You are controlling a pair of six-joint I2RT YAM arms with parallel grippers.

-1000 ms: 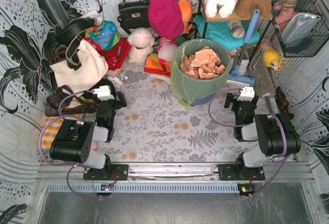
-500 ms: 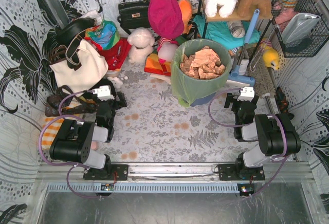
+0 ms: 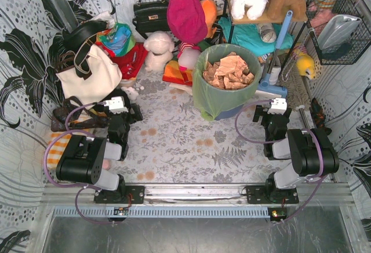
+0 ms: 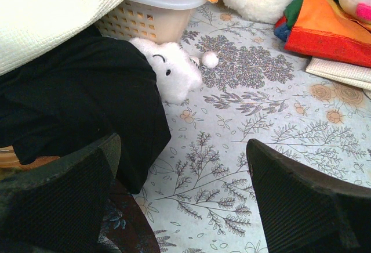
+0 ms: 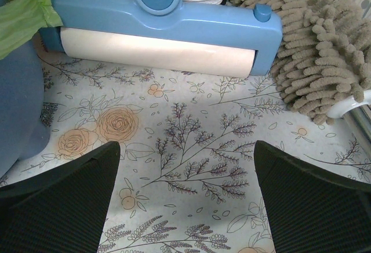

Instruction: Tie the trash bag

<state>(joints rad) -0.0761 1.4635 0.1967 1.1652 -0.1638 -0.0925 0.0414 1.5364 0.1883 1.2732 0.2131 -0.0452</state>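
The trash bag is thin lime-green plastic lining a blue-grey round bin at the centre right of the mat, its mouth wide and tan crumpled paper filling it. In the right wrist view a fold of the trash bag hangs over the bin at the left edge. My left gripper hovers above the mat at the left, open, nothing between its fingers. My right gripper sits just right of the bin, open and empty over the floral mat.
A blue lint roller and a grey chenille mop head lie ahead of the right gripper. Ahead of the left gripper are a black bag, a small white plush and a cream basket. A magenta cloth bag and plush toys line the back.
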